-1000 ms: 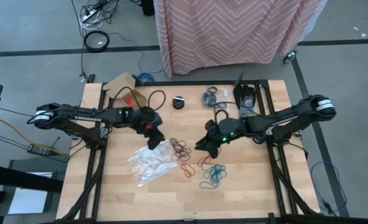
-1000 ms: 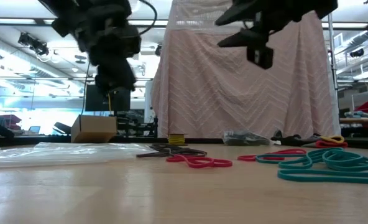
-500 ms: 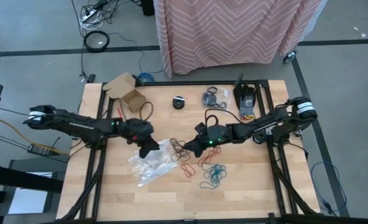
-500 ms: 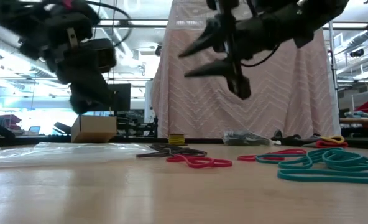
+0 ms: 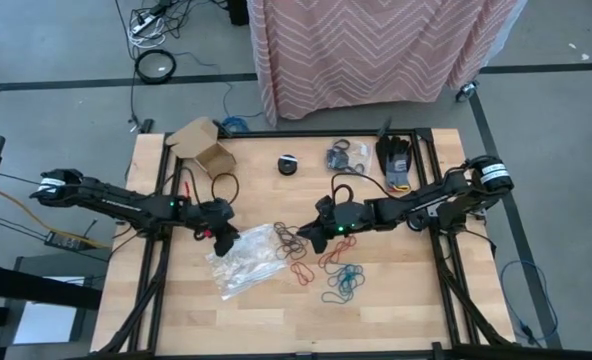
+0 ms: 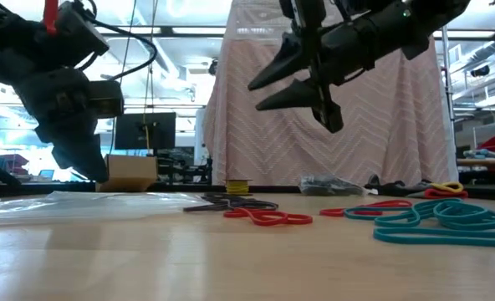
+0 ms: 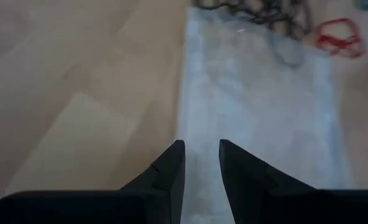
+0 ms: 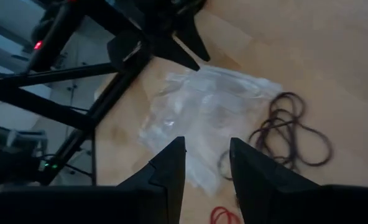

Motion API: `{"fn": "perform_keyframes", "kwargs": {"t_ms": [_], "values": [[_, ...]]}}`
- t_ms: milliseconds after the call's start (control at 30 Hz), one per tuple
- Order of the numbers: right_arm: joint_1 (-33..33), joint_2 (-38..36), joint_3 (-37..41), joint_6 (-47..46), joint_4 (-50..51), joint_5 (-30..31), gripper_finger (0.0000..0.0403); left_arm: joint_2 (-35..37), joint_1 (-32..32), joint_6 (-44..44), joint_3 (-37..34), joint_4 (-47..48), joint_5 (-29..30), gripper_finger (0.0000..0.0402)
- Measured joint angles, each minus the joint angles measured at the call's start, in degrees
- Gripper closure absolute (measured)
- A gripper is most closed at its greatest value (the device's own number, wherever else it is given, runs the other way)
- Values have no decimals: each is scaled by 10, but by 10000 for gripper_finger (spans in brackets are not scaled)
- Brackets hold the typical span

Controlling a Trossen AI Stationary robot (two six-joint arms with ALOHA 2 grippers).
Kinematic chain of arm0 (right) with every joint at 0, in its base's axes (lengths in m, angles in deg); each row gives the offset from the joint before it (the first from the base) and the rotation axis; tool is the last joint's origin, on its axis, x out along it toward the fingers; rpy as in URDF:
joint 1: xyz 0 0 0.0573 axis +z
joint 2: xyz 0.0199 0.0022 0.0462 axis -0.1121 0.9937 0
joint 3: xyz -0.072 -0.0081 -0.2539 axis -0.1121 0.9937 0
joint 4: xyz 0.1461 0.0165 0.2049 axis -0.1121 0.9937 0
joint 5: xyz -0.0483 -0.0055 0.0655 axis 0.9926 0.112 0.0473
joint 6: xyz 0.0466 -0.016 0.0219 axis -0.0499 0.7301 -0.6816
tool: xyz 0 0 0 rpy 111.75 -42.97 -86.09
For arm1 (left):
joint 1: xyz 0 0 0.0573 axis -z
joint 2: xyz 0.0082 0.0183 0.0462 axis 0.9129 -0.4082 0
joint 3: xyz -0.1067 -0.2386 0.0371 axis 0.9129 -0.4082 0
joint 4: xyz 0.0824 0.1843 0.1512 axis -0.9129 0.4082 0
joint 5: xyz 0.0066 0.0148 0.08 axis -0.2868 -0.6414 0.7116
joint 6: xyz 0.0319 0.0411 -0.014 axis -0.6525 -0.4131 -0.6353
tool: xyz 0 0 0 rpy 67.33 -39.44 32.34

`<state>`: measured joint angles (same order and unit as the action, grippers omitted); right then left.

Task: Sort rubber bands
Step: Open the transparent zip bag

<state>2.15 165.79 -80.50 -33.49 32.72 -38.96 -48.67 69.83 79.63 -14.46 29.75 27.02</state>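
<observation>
Two robot arms, one table (image 5: 176, 300), one heap of clear plastic bags (image 5: 244, 260) at centre left, three loose clusters of rubber bands, dark brown (image 5: 290, 240), red (image 5: 311, 267), teal (image 5: 344, 282), exact band counts unclear, one cardboard box (image 5: 200, 143) upper left, one black disc (image 5: 288, 165)

grey floor (image 5: 66, 50), pink chevron drape (image 5: 376, 50)
</observation>
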Motion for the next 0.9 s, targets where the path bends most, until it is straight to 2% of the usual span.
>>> {"fn": "perform_keyframes", "kwargs": {"t_ms": [167,333,533,667,800,900], "values": [[-8,0,0,7,5,-1,288,-9,0,-19,0,13,25,293],[-9,0,0,12,18,-8,288,-39,11,-35,0,16,3,282],[-9,0,0,12,45,-28,288,-71,28,-34,0,-40,-21,257],[-9,0,1,12,47,-32,288,-75,30,-17,0,-46,-47,250],[-9,0,1,12,49,-33,288,-75,30,-12,1,-32,-59,261],[-9,0,1,10,51,-33,288,-75,30,9,1,-23,-51,299]]}}
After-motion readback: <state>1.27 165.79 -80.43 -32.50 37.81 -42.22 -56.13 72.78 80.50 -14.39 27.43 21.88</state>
